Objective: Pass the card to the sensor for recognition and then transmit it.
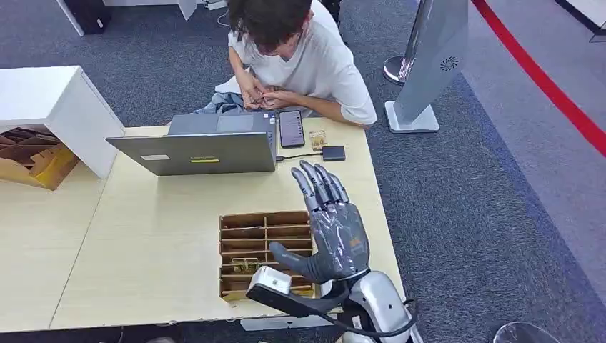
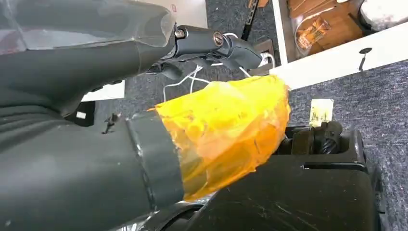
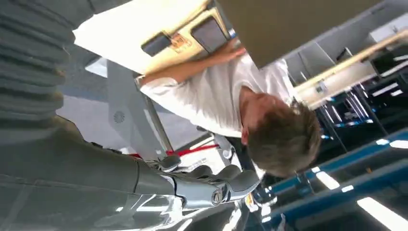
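Right hand (image 1: pixel 334 236) up close over the table (image 1: pixel 143 236), fingers (image 1: pixel 319 182) spread and holding nothing. Left hand (image 2: pixel 144 159) hanging by the floor, finger state impossible to tell. Wooden tray (image 1: pixel 266 251) with cards (image 1: pixel 245 266) left of the palm; laptop (image 1: pixel 196 146), phone (image 1: pixel 291 128), small dark sensor (image 1: pixel 333 153) beyond.

The right arm rises from the lower edge of the head view, its silver forearm ending in a dark wrist cuff. The right hand (image 1: pixel 331 227) is raised with its back toward the camera, fingers (image 1: pixel 319 182) extended, close together and pointing forward, thumb (image 1: pixel 289 260) stretched out to the robot's left. Nothing lies in it. In the left wrist view, the left hand (image 2: pixel 144 120) shows a thick grey thumb whose tip is wrapped in yellow film, with darker fingers (image 2: pixel 216 43) stretched beyond it; whether it holds anything cannot be told.
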Motion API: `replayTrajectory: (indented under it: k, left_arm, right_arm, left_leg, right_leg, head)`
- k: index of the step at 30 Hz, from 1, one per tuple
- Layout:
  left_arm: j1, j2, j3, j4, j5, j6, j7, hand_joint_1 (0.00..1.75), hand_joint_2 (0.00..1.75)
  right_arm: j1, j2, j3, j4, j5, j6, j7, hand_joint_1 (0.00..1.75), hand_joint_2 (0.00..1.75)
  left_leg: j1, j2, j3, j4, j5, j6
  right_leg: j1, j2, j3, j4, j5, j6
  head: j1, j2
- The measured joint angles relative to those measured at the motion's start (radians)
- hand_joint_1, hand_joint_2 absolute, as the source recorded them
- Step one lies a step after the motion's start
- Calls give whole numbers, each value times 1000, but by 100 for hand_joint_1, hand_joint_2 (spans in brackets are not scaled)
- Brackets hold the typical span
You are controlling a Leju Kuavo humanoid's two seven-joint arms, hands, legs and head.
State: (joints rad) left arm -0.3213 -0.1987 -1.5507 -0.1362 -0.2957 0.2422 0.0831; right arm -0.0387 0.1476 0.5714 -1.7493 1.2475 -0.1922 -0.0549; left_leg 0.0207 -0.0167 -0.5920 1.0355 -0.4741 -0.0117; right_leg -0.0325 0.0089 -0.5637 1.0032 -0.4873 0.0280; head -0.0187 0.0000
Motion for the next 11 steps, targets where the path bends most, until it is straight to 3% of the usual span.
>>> replayTrajectory:
  k: [5,11]
  left_arm:
    - [0,2,0,0,11,10,9,0,0]
    - [2,6,1,0,36,39,18,0,0]
  right_arm:
    - [38,-2,0,-100,-32,-14,-31,0,0]
    - [115,-8,-26,-225,-247,17,-110,0,0]
  left_leg:
    - [0,0,0,0,0,0]
    - [0,0,0,0,0,0]
  right_leg:
    - [0,0,0,0,0,0]
    - [0,0,0,0,0,0]
  head:
    - [0,0]
    - [0,0]
